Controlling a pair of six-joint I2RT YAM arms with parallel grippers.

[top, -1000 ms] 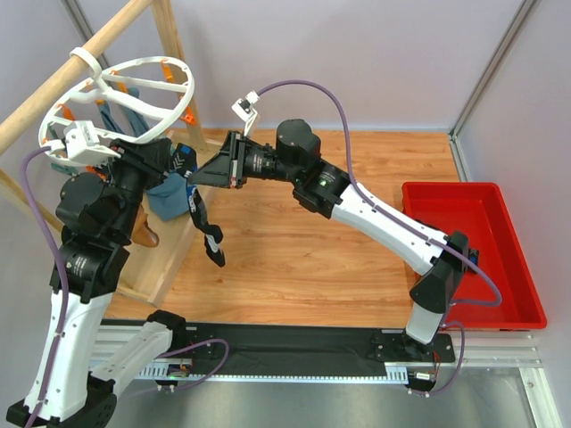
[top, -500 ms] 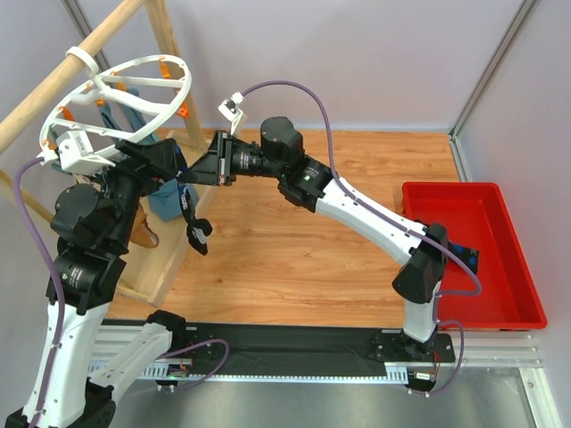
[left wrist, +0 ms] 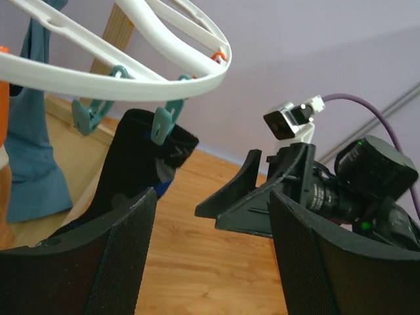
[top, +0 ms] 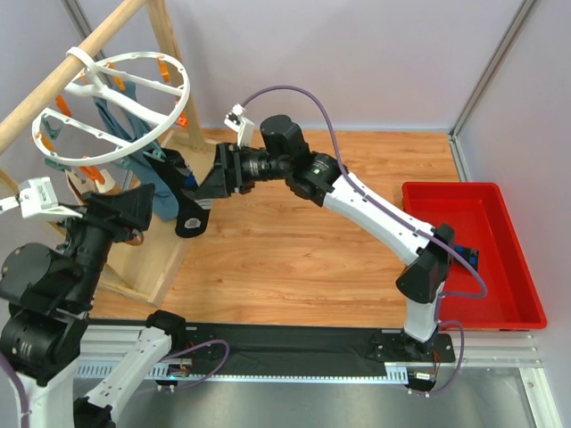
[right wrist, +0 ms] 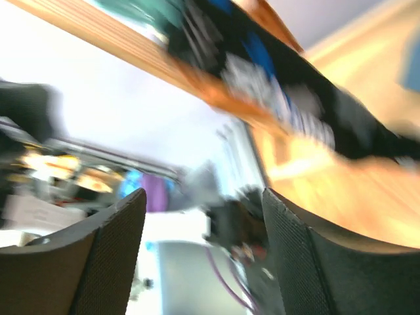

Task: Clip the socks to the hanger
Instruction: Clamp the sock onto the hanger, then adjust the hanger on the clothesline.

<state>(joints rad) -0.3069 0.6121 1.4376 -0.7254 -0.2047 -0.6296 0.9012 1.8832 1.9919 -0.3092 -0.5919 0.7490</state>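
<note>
The white ring hanger (top: 111,107) hangs from the wooden bar at the top left. One black sock (top: 187,214) with blue and white marks hangs from a teal clip (left wrist: 162,125) on the ring (left wrist: 131,82). In the left wrist view the sock (left wrist: 138,164) hangs free, beyond the left finger. My left gripper (top: 147,203) (left wrist: 213,262) is open and to the sock's left, holding nothing. My right gripper (top: 207,183) (right wrist: 203,262) is open just right of the sock, with nothing between its fingers. The right wrist view is blurred and shows the sock (right wrist: 295,111) above the jaws.
Teal-blue socks (top: 134,134) (left wrist: 33,164) hang from the same ring. A wooden rack (top: 174,53) stands behind and under it. A red bin (top: 473,250) sits at the table's right edge. The right arm stretches across the wooden tabletop (top: 303,259).
Both grippers have opened, and the black sock now hangs from the clip. The left arm has moved back to the left; the ring has swung.
</note>
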